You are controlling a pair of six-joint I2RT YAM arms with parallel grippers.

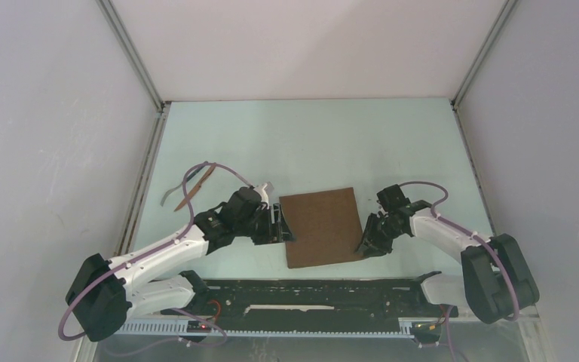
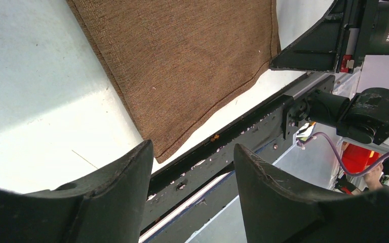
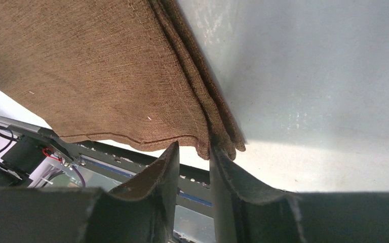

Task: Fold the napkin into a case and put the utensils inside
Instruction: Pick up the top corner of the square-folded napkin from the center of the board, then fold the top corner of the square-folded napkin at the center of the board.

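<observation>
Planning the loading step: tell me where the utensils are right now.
In the top view the utensils lie on the left side of the table, just beyond the left arm, well left of the napkin and not touching it.

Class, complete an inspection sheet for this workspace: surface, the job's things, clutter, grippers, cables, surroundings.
Surface: pale table, flat.
Job's things: brown napkin folded in layers, flat mid-table; utensils apart at far left, not in it.
Clutter: small specks on the black rail.
Grippers: left gripper open by the napkin's left edge, empty; right gripper narrow at its near right corner, grip unclear.
Cables: purple cables loop along both arms.
Surroundings: grey walls around the table.
</observation>
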